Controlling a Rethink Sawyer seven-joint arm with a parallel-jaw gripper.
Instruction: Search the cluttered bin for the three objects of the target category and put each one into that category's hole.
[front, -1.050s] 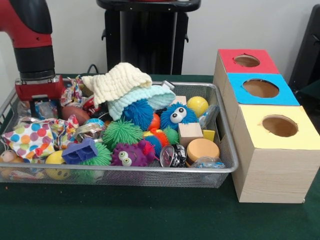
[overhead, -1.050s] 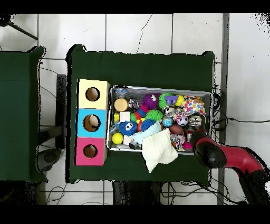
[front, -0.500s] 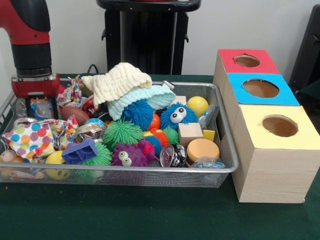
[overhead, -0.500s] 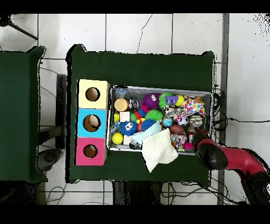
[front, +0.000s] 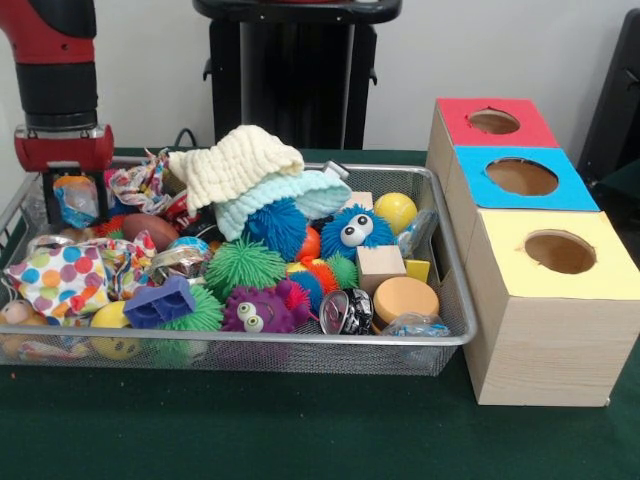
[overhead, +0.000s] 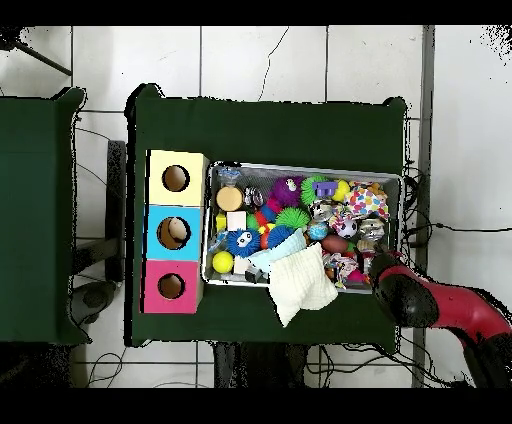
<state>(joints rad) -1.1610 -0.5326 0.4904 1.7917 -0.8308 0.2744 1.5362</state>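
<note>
Front view: gripper (front: 76, 200) fingers pinching a crinkly wrapped packet (front: 77, 199) above the bin (front: 300, 345); step: lift-out; next: carry to the matching hole.

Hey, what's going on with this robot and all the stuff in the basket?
The red robot arm is at one end of a wire mesh bin crammed with toys, cloths and wrappers. Its gripper is raised above the clutter, shut on a crinkly snack packet. Beside the bin's other end stand three wooden boxes with holes, topped red, blue and yellow. Nothing is over a hole yet, so the packet has not been dropped in.
</note>
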